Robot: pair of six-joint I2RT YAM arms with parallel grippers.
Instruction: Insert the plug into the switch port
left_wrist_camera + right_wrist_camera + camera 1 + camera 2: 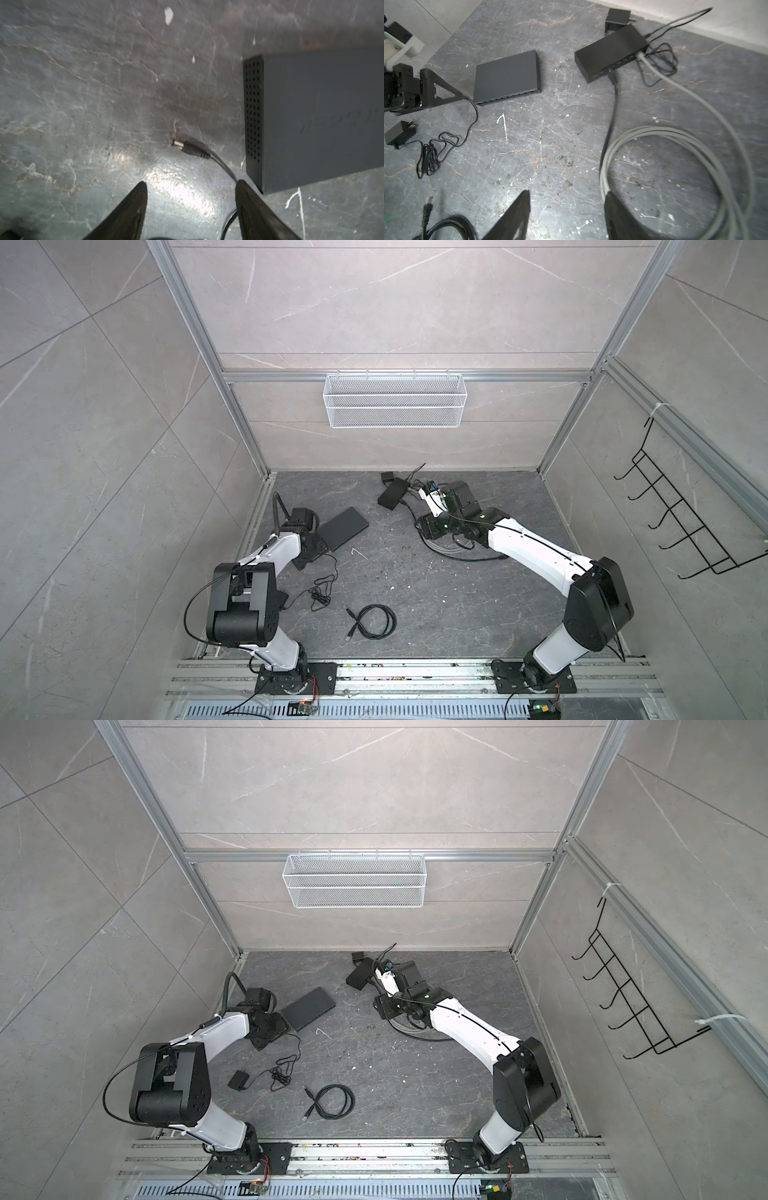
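In both top views the left arm (282, 549) reaches down to the near corner of a flat network switch (345, 526) lying on the desk (457, 614). The right arm (536, 551) is well apart from it, by a smaller switch (392, 494) near the back wall. A thin lead runs from a power adapter (239, 1079) toward the left arm; the plug is too small to make out here.

In the left wrist view the barrel plug (187, 146) lies flat on the desk, near the perforated side of the flat network switch, with its metal tip pointing away from it. The left pincer (190, 182) stands wide with nothing between its fingers. The plug is ahead of the tips, and its lead passes right beside one fingertip (239, 185).

In the right wrist view the right pincer (566, 197) is also spread and empty, above a grey cable coil (695, 135). That coil and a black patch cable (612, 108) both run into the smaller switch. A row of ports lines one long edge of the flat network switch; no power socket can be seen.

The step in hand looks like the pick-up. The next move would be to bring the left pincer forward until its fingers straddle the plug's black moulded body, then close on it. Once lifted, the plug must be turned so its tip faces the switch, and the socket still has to be found.
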